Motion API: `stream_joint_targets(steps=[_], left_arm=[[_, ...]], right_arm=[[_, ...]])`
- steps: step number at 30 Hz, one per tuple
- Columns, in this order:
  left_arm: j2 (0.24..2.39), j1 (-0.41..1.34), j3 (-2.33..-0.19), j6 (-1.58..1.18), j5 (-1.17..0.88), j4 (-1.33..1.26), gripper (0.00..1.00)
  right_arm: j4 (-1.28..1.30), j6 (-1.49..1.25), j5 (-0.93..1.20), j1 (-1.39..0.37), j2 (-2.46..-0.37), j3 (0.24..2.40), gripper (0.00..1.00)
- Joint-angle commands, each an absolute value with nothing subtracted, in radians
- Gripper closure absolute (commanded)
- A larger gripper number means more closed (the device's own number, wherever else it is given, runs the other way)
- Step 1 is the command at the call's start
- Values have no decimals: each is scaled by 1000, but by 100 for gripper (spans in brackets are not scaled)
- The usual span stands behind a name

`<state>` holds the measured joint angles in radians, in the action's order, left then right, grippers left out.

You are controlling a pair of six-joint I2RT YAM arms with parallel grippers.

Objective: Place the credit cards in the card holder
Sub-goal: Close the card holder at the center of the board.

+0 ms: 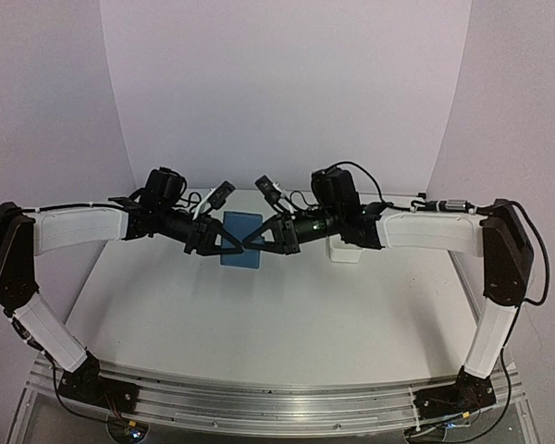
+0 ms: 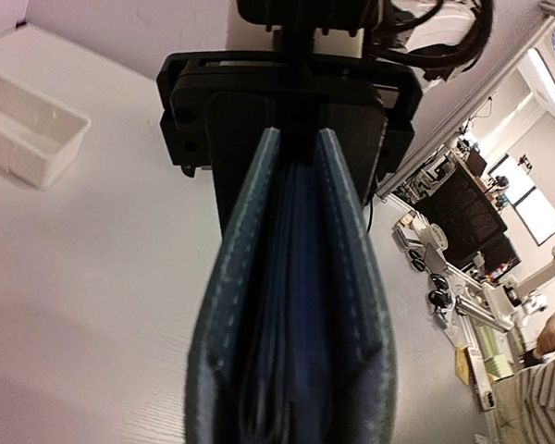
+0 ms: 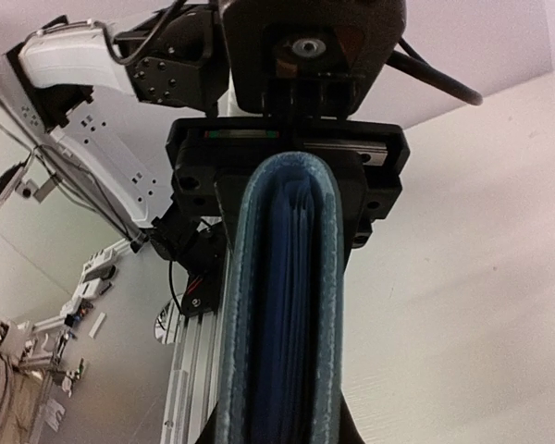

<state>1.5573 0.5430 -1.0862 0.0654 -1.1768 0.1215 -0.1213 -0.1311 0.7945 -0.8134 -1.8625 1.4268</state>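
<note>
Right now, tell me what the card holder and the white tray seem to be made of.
The card holder: likely leather or faux leather, dark blue and matte, going by the fine grain and the pale stitching along the cover edges.
The white tray: probably rigid plastic, smooth with a slight sheen, going by its thin moulded walls.

The card holder (image 1: pixel 241 239) joins left gripper (image 1: pixel 227 242) and right gripper (image 1: pixel 256 240); nearer table (image 1: pixel 277 319) passable.

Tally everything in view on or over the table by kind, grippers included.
Card holder: 1
White tray: 1
Grippers: 2 (left gripper, right gripper)
Total: 4
</note>
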Motion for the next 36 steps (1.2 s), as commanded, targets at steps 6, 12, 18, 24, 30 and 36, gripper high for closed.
stream_joint_targets(steps=[6, 12, 18, 24, 30, 36], left_arm=[[1669, 552, -924, -124, -973, -74, 54], [1674, 526, -861, -101, -825, -87, 49], [1647, 590, -827, -275, -855, -156, 75], [1763, 626, -782, -439, -864, -251, 84], [1922, 650, -847, -486, -850, -246, 85], [2024, 651, -908, -545, -897, -317, 83]], right_arm=[[-587, -635, 659, -829, -1894, 1044, 100], [-670, -708, 661, -829, -1964, 954, 100], [-938, -943, 665, -827, -2103, 933, 100], [-1187, -1166, 664, -821, -2238, 920, 100], [-1229, -1241, 662, -821, -2300, 944, 100], [-1314, -1337, 654, -821, -2355, 946, 100]])
